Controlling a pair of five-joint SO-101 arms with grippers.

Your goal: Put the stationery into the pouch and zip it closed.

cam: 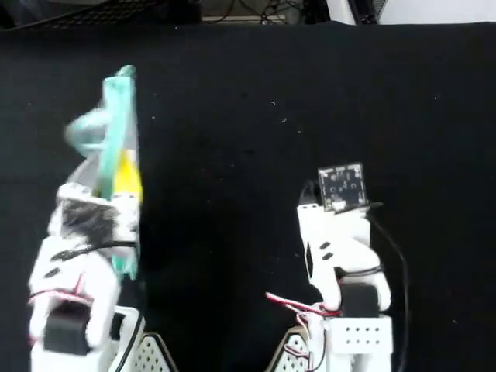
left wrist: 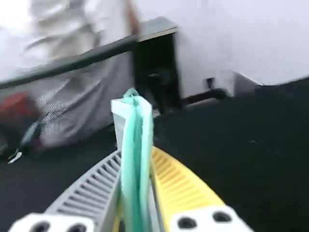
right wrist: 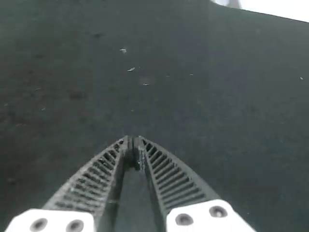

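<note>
I judge the task near its end. My left fingers [left wrist: 136, 162], one grey and one yellow, are clamped on the teal zip edge of the clear plastic pouch [cam: 120, 108], and no loose stationery lies on the black cloth desk [cam: 271, 93]. I cannot tell what the pouch holds, or whether its zip is run fully shut. The pouch runs from my left fingers toward 12 o'clock, seemingly lifted. My right fingers [right wrist: 131, 145] are pressed together on nothing, with the pouch well apart at their 10 o'clock
</note>
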